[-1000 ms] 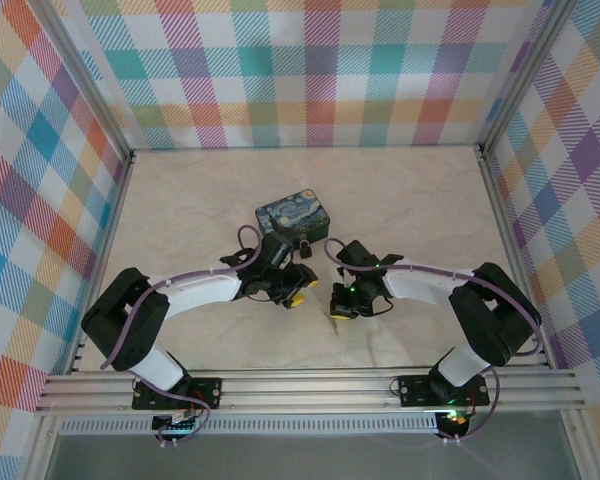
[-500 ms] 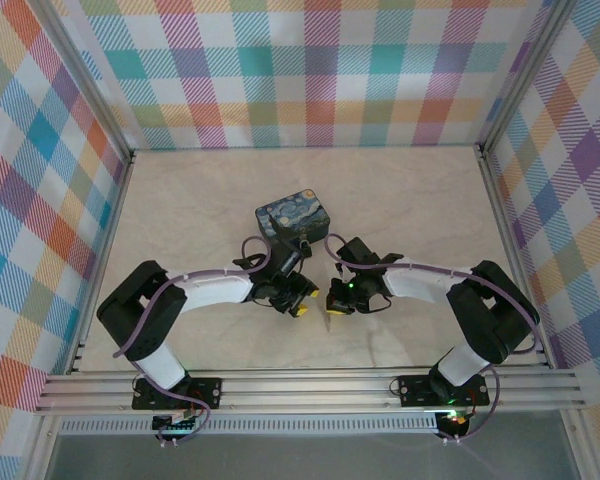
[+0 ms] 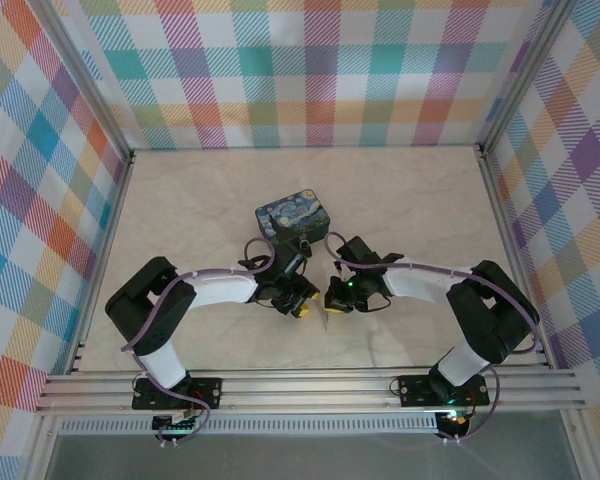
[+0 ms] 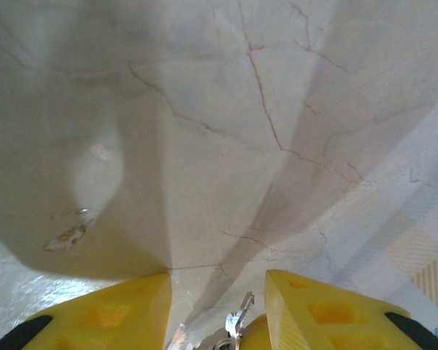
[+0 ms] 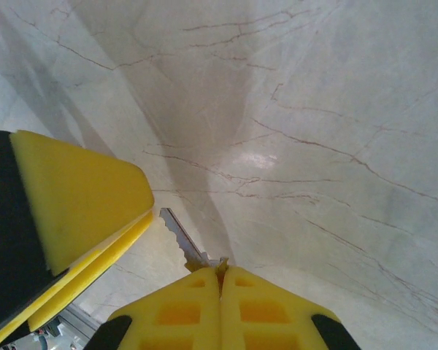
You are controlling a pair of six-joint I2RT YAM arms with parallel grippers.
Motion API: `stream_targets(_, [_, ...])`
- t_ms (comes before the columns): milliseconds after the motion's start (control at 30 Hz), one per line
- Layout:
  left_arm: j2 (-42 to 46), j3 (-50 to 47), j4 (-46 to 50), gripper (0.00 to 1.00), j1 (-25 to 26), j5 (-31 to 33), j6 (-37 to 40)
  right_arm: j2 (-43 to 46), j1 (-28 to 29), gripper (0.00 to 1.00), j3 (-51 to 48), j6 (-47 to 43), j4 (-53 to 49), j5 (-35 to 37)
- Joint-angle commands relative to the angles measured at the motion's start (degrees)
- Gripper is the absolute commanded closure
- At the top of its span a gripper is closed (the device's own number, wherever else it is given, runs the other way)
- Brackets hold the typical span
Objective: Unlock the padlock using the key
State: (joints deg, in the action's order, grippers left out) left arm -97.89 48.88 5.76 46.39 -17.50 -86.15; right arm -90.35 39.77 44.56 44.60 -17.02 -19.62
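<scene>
Marble-look table (image 3: 410, 200), checked walls on three sides.
Item: blue-and-yellow tin box (image 3: 293, 213), mid-table, just beyond both grippers.
Item: left gripper (image 4: 217, 310), fingers spread, pinching nothing, just left of the right gripper (image 5: 220, 283).
Item: right gripper, fingers pressed together on the key (image 5: 177, 232), blade jutting out.
Item: padlock (image 3: 306, 244), at the box's near side, apparently untouched.
Status: key in hand; insertion and turning outstanding.

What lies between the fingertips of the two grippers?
In the right wrist view: the key, held by the right gripper, pointing at a finger of the left gripper.
</scene>
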Motion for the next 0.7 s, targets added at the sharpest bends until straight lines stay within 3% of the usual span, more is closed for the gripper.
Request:
stream_targets(0, [-3.9,0.9,-4.6,0.62,1.2,1.8,0.3,-0.7,-0.2,1.0,-1.0,0.5,0.9,-1.3])
stream_targets(500, [-5.6,1.9,-6.7,0.71,1.5,1.4,1.5,-0.6,-0.2,1.0,-0.3,0.8,1.8,-1.7])
stream_targets(667, [-5.6,1.9,-6.6,0.82,1.5,1.5,2.1,-0.5,-0.2,1.0,-0.7,0.9,2.0,-1.5])
